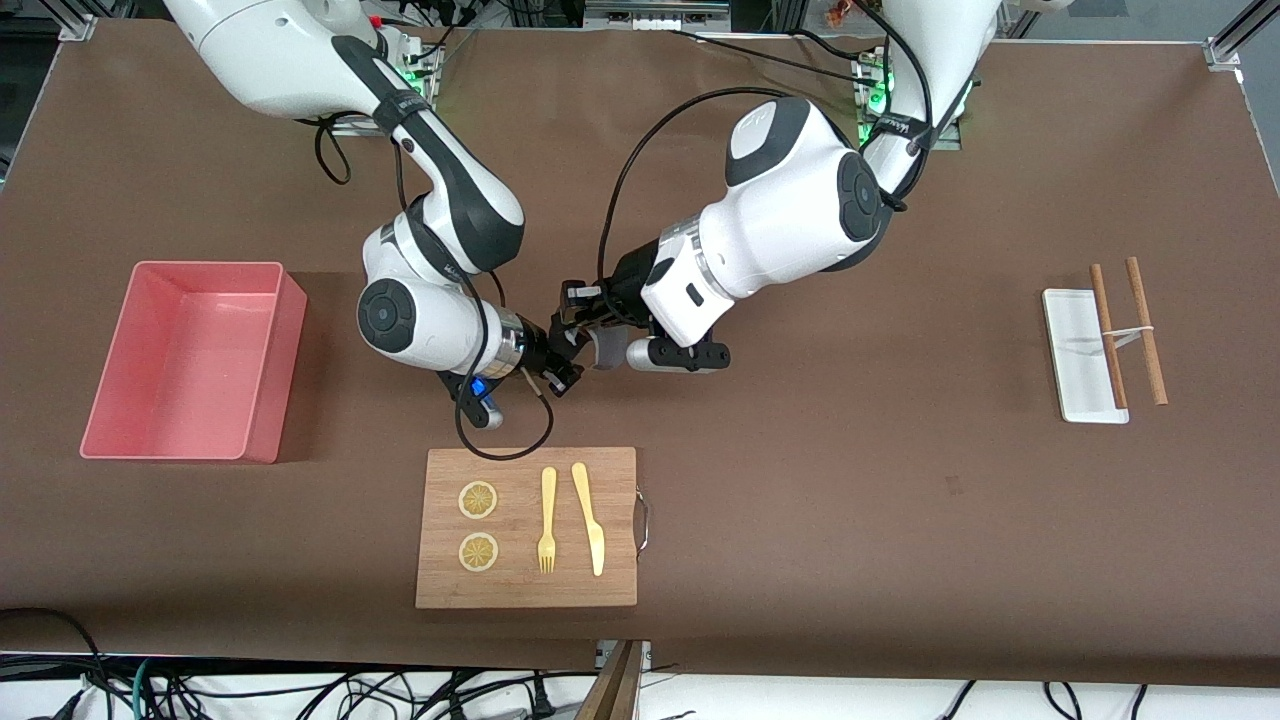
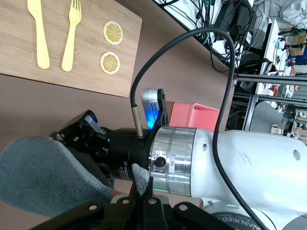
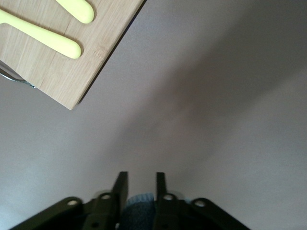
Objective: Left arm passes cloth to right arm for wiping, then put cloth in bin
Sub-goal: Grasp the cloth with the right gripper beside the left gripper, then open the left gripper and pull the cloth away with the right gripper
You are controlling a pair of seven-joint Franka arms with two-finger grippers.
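Cloth (image 1: 603, 350) hung pinched in the left (image 1: 580, 318) gripper, the right (image 1: 562, 372) still closing on it, over the tabletop (image 1: 850, 480); an early left release risked dropping it.

grey cloth (image 2: 43, 175), pink bin (image 1: 190, 360), pale yellow fork (image 1: 547, 520) and knife (image 1: 590, 517) on a light wooden board (image 1: 527, 585), brown table (image 1: 850, 480).

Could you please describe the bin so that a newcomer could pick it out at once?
Start at the wooden cutting board, then look toward the right arm's end of the table. The bin is the pink rectangular tub with upright walls, unlike the small flat white tray.
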